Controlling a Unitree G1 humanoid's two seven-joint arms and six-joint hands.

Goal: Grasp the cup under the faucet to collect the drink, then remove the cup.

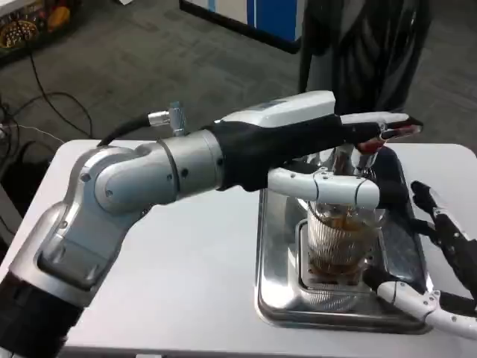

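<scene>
White table (186, 283) over grey carpet (149, 60) with cables; steel tray (276, 298) at right. Left hand (328, 149) reaches across above the ribbed cup (339, 242), fingertips on the red-tipped faucet lever (391, 130); its grip cannot be told. Cup of brown drink stands beneath. Right hand (440, 276), fingers spread, flanks the cup without touching.

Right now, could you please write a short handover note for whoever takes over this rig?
Left hand: reaches across the tray, fingers by the tap and over the cup's rim; grip unclear.
Right hand: fingers spread beside the cup, holding nothing.
Cup: stands on the tray under the tap, brown drink inside.
Done: drink partly collected.
Left: grasp the cup and take it away.
</scene>
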